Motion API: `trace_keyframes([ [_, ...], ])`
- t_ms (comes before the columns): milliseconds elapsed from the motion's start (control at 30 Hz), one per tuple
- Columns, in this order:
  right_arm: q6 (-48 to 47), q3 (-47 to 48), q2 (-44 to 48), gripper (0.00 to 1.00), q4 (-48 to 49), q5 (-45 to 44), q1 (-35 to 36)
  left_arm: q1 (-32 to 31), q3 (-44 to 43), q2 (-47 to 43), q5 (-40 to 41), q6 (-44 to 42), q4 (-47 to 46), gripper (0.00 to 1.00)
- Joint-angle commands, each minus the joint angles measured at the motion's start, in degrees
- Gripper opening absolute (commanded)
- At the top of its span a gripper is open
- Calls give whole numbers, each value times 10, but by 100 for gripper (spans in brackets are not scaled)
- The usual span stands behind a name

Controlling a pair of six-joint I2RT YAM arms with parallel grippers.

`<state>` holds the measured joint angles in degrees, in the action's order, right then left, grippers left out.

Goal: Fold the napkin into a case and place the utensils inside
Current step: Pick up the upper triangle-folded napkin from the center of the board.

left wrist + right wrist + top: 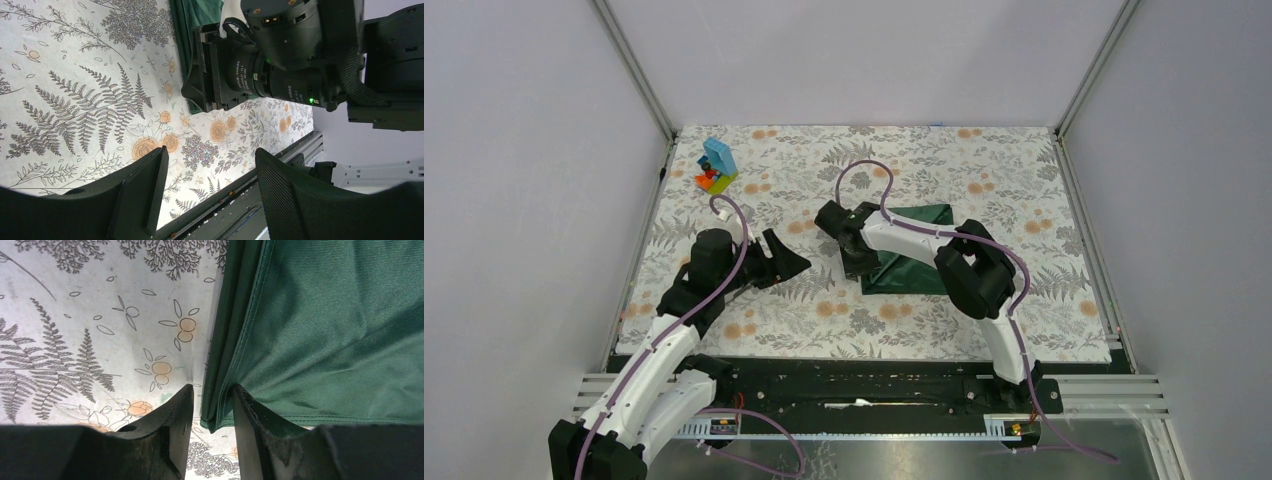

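**Count:** 1 napkin (909, 275), 1 toy block stack (716, 168), 2 grippers.

**Napkin:** dark green, folded, several layers visible along its left edge. It lies flat on the floral table cover (824, 320), just right of table centre.

**R gripper** (212, 410): at the napkin's near-left corner, jaws narrow and straddling the layered edge. One finger (252, 430) rests on the cloth, the other on the cover w/ a thin strip of cover showing between it and the cloth. Not clamped.

**L gripper** (210, 155): jaws wide apart, nothing between them. Sits high over the cover, left of the R gripper and apart from it.

**Block stack:** far-left corner, well apart from both grippers.

**Margins:** wide band of cover between the napkin and the right edge. Narrower band to the near edge.
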<state>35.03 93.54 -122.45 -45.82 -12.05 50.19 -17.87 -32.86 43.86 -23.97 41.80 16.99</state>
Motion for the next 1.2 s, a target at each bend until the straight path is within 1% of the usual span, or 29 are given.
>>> trace_keyframes([
  [0, 9, 17, -13, 42, -20, -29, 7, 5, 0, 0, -13, -9, -28, 70],
  [300, 6, -38, -29, 39, 34, -40, 9, 9, -4, 0, -15, -9, -26, 70],
  [367, 1, -58, -29, 32, 52, -43, 10, 9, -5, 0, -13, -9, -25, 70],
  [433, -8, -69, -29, 22, 62, -53, 9, 10, -5, 0, -13, -9, -24, 70],
  [500, -18, -78, -26, 15, 73, -61, 10, 11, -3, 0, -13, -7, -23, 70],
  [600, -52, -85, -9, 0, 90, -62, 10, 11, 1, 1, -13, -1, -23, 72],
  [700, -96, -109, 41, 0, 131, -42, 14, 13, 4, 6, -9, 14, -25, 78],
  [800, -131, -143, 101, 0, 167, 2, 13, 20, 11, 25, -1, 44, -31, 85],
  [867, -152, -159, 126, 0, 175, 31, 14, 29, 22, 48, -11, 76, -57, 87],
  [900, -158, -170, 137, 0, 180, 41, 14, 33, 31, 64, -28, 106, -82, 88],
  [967, -165, -197, 161, 0, 196, 61, 14, 38, 57, 105, -65, 168, -163, 89],
  [1067, -171, -249, 192, 0, 229, 89, 14, 37, 89, 199, -102, 268, -312, 90],
  [1167, -168, -278, 211, 0, 244, 108, 14, 30, 76, 301, -91, 316, -381, 92],
])
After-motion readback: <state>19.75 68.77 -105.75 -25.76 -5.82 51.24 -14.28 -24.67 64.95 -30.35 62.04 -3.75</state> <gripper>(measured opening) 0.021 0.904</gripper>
